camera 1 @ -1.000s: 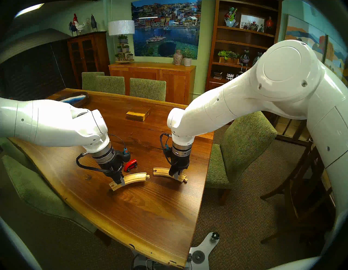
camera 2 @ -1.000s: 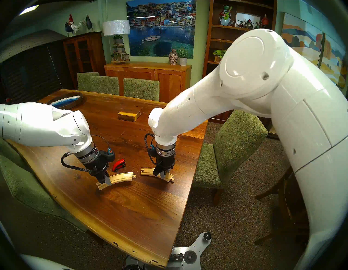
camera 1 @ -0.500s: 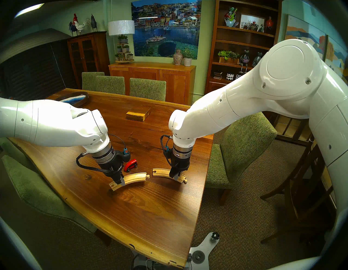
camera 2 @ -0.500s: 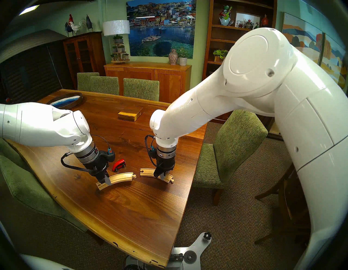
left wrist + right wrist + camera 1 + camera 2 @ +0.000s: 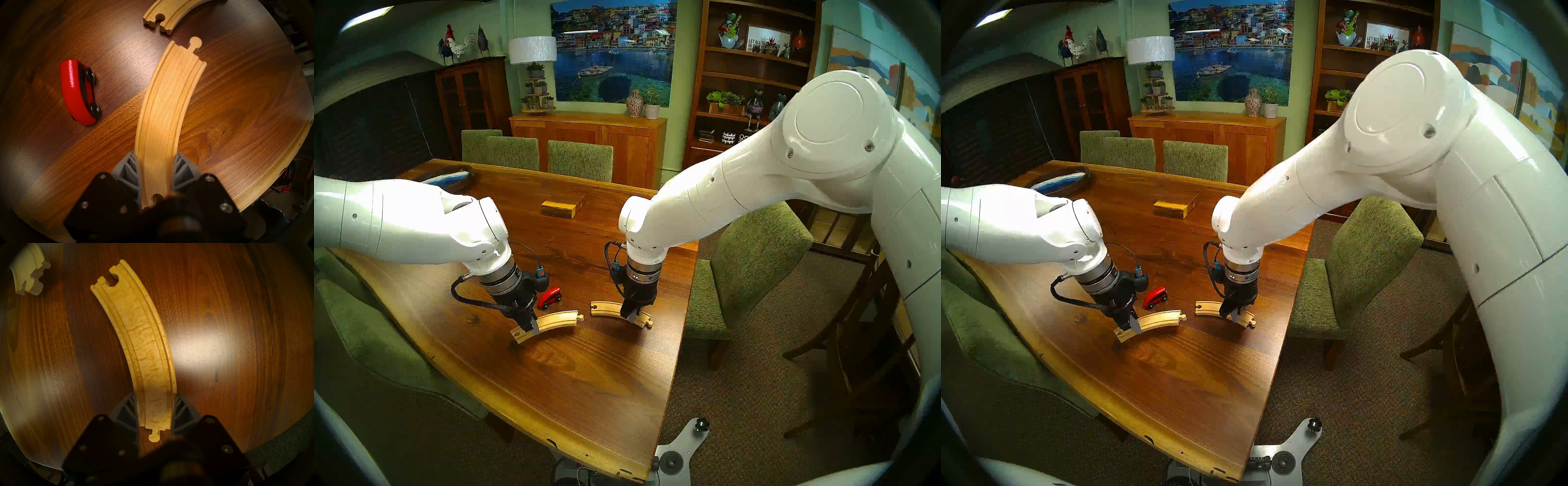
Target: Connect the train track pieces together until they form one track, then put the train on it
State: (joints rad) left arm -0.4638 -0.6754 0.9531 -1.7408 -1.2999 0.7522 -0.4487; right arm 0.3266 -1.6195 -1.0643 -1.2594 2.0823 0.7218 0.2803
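We see our left gripper (image 5: 531,327) pointing straight down, its grey ribbed fingers (image 5: 130,171) clamped on both sides of the left curved track piece (image 5: 548,321), close to that piece's hole end. The piece looks raised a little off the walnut table (image 5: 572,383), though we cannot tell for sure. Its round peg end points toward the other piece.

Our right gripper (image 5: 631,315) also points straight down, closed on the right curved track piece (image 5: 612,310). In the right wrist view its fingers (image 5: 130,407) press against the two long edges just short of the peg end, and the hole end faces the left piece.

The two pieces are apart, peg and hole facing each other across a narrow gap of bare wood, both over the near half of the table.

The red toy train (image 5: 549,297) sits on the table just behind the left piece, beside our left gripper, touching neither. A rectangular wooden block (image 5: 563,205) lies well apart toward the far edge.
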